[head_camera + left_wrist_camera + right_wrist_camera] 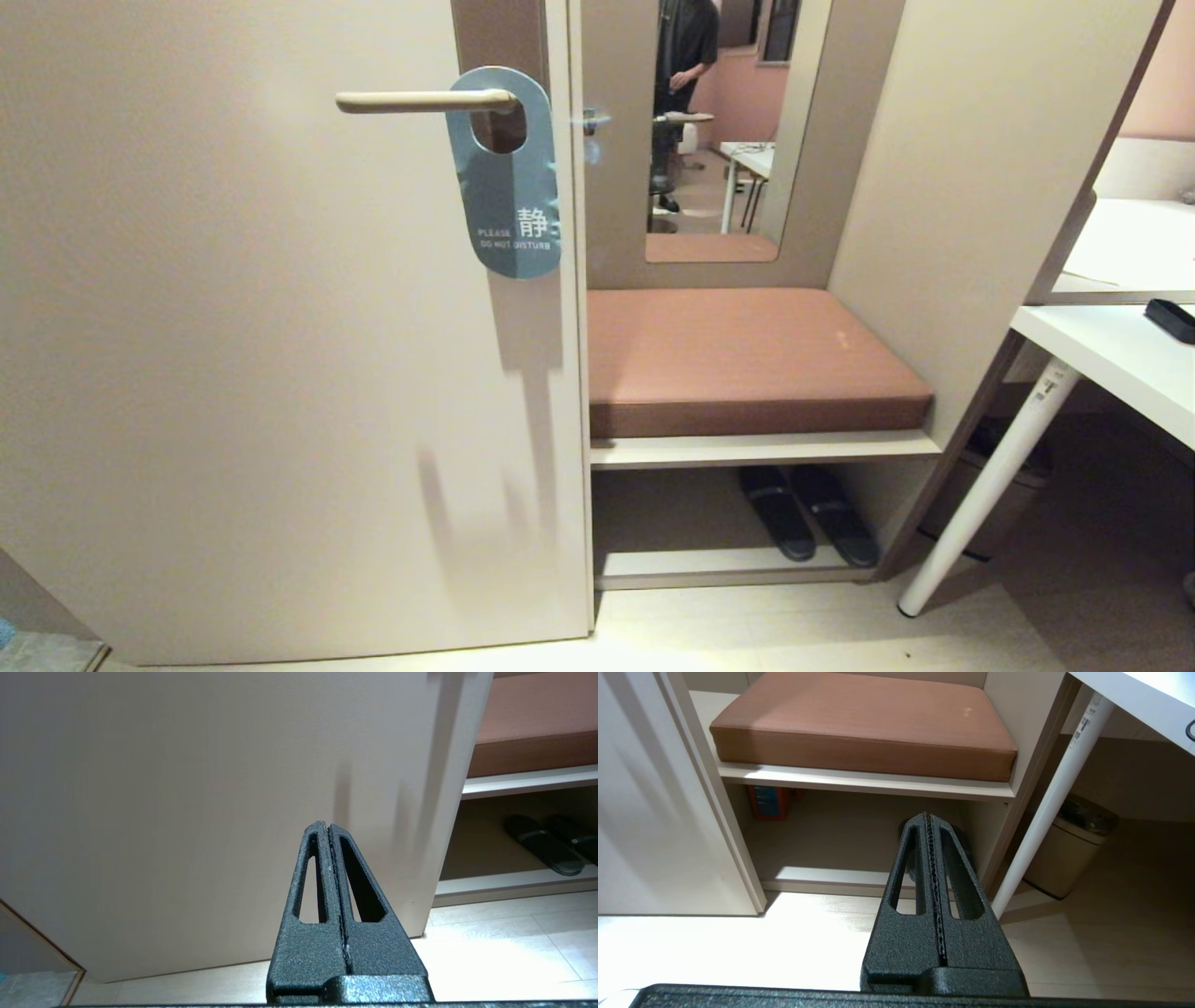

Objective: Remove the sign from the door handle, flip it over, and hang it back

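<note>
In the head view the sign (509, 201) hangs by its oval hole on the door handle (411, 101), dusty blue face with white text outward. The handle is a slim beige lever on a brown plate near the door's right edge. Neither arm shows in the head view. My left gripper (325, 826) is shut and empty, low down, pointing at the bare lower part of the door (187, 788). My right gripper (928, 815) is shut and empty too, pointing at the shelf under the bench. The sign and handle are out of both wrist views.
Right of the door stands a bench with a brown cushion (747, 355), black slippers (808, 513) beneath it. A mirror (719, 121) above reflects a standing person. A white desk (1111, 359) with a slanted leg (990, 485) and a bin (1069, 858) stand at the right.
</note>
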